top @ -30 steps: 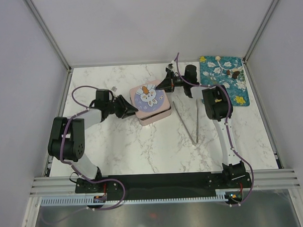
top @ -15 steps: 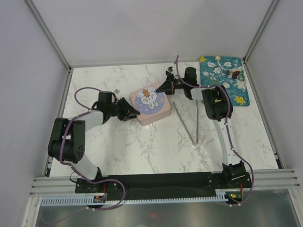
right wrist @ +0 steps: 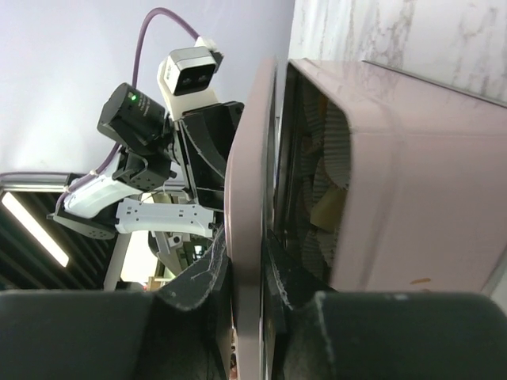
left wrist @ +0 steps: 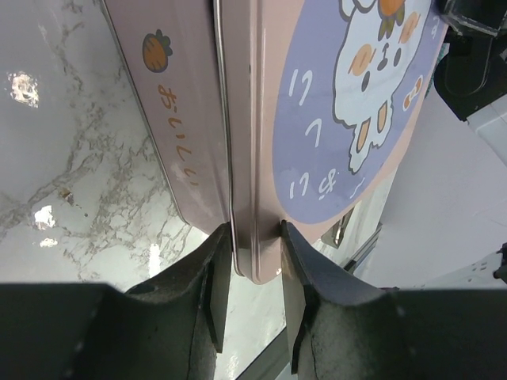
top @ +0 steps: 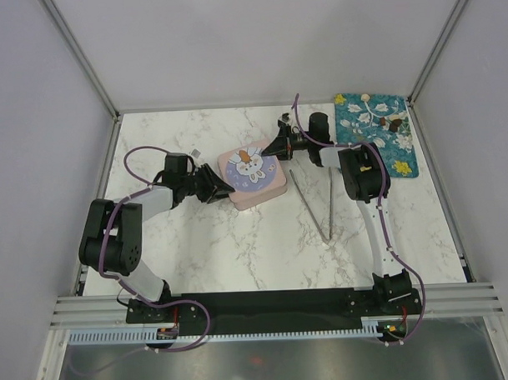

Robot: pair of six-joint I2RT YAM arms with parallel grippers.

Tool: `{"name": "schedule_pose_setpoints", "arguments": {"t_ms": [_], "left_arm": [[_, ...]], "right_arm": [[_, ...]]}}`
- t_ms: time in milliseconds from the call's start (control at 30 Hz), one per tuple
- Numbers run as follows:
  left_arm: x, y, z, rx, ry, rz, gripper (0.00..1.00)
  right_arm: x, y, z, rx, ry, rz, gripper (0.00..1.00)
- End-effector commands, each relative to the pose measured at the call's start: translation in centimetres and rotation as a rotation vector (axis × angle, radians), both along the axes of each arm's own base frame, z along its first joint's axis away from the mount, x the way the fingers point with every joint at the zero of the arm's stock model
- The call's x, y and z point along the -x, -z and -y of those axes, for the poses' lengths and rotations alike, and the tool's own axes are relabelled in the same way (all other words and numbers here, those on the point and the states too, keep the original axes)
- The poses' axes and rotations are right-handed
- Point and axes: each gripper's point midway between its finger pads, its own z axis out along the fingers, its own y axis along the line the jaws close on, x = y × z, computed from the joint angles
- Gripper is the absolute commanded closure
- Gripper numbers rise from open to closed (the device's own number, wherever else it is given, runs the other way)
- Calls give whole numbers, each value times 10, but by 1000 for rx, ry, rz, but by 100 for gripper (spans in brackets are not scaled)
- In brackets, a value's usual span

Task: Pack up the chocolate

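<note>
Pink sheet metal, a square tin [top: 254, 188] with a bunny-picture lid [top: 250, 163], sits mid-table on the white marble-patterned tabletop [top: 239, 249], with both arms at it.

The left arm is folded, its elbow out by the left edge. Its forearm runs low and rightward, putting the left gripper [top: 224, 186] at the tin's left side. In the left wrist view this claw [left wrist: 255, 237] is clenched on the lid's rim [left wrist: 252, 158], one black finger on each face, with the tin's carrot-printed side wall [left wrist: 178, 119] just beside it.

The right arm stretches up the right side of the table, and its wrist is bent leftward. That brings the right gripper [top: 274, 148] to the lid's far right corner. In the right wrist view its fingers pinch the lid edge [right wrist: 247, 158], narrowly parted around the thin metal. Here the lid stands off the tin body [right wrist: 412, 198], and pleated paper cups [right wrist: 321, 178] show through the gap. On the left side the lid appears barely raised, though that view is too close to be sure.

The chocolate pieces [top: 394, 125] are in the paper cups inside the tin, and a blue floral cloth [top: 401, 165] lies at the far right corner, well apart from the tin. Long thin metal tongs [top: 317, 200] lie between the tin and the right arm.
</note>
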Motion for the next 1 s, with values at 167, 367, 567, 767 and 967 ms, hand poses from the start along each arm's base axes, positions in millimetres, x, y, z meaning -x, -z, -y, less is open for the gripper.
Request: {"name": "schedule_pose_setpoints", "arguments": {"t_ms": [167,367,567,767,967], "left_arm": [[-3,-7,6,2,16,48,63],[-2,-4,6,-2,15,41,64],[-2,-4,7,-1,17,42,65],[-6,-15,7,2,23,66,64],[-22,-45,-6,-78,24,137,61]], "right_arm": [[-22,-7,10,64,69,105,67],[-32,-4,21,123,120,105,62],[-34,-2,22,126,122,104,61],[-34,3,22,120,110,101,81],[-34,-15,20,74,89,132,96]]}}
